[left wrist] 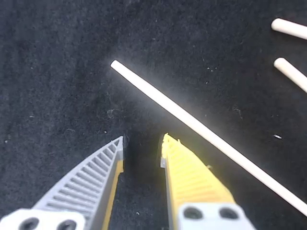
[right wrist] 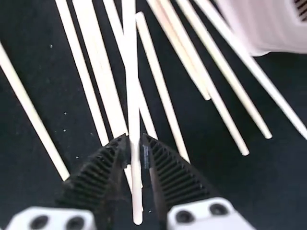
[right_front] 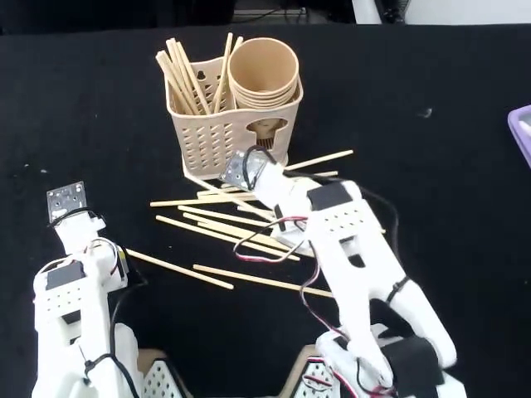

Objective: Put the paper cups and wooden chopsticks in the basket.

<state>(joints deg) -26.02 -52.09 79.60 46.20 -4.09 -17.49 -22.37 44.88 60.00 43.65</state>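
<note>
A beige basket [right_front: 217,137] at the table's back holds a stack of paper cups [right_front: 264,70] and several wooden chopsticks [right_front: 187,79]. Several loose chopsticks [right_front: 220,232] lie scattered on the black cloth in front of it. My right gripper [right wrist: 135,140] is down in that pile, shut on one chopstick [right wrist: 131,72] that runs between its black fingers. The basket's wall [right wrist: 268,24] shows close by. My left gripper [left wrist: 142,140] hovers open over the cloth, nothing between its fingers. One chopstick [left wrist: 192,122] lies just beyond its yellow fingertip [left wrist: 168,143].
A purple container's edge [right_front: 521,128] shows at the far right. The right arm [right_front: 340,240] with its loose wires reaches across the pile. The left arm [right_front: 75,282] stands at the front left. Two more chopstick ends [left wrist: 290,48] lie off to one side.
</note>
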